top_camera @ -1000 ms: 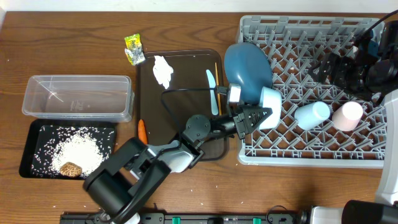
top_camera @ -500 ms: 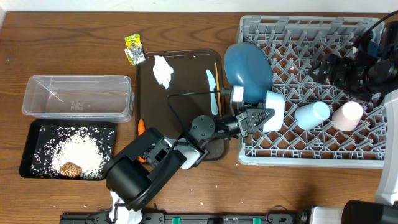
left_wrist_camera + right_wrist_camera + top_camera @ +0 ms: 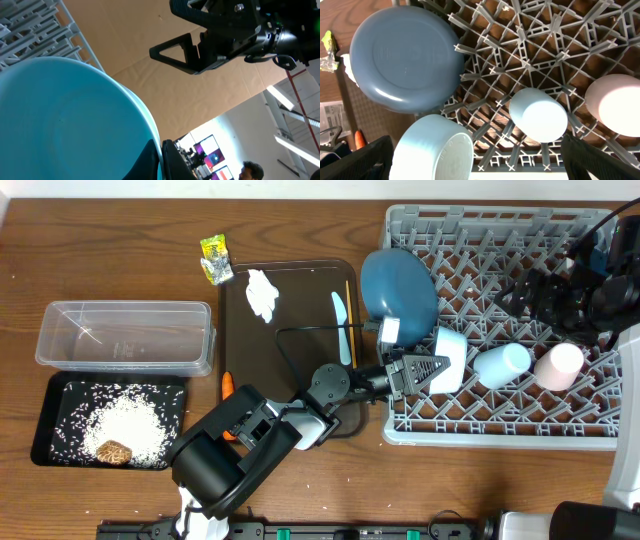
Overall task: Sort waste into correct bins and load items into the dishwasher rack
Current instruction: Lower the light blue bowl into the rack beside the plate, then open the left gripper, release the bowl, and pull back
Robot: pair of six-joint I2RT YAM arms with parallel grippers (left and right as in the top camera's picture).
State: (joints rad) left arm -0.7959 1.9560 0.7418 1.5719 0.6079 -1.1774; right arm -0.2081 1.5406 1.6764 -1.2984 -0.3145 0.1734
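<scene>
In the near-left part of the rack [image 3: 500, 436], just beside the plate [image 3: 400, 285], grips the bowl [image 3: 450, 360] by its rim with the left gripper [image 3: 418, 369], tipped on edge, base facing right, and holds the right gripper [image 3: 477, 147] spread wide above.

Even bright overhead light, soft shadows on table, pale-blue round plastic bowl [image 3: 65, 120] blurred close-up, glare at four o'clock

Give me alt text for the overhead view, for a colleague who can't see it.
The left tool holds the tilted bowl at the rack's left edge, beside the plate, a blue cup and a pink cup. Left of the rack, tissue, knife and chopstick lie on a brown tray.
</scene>
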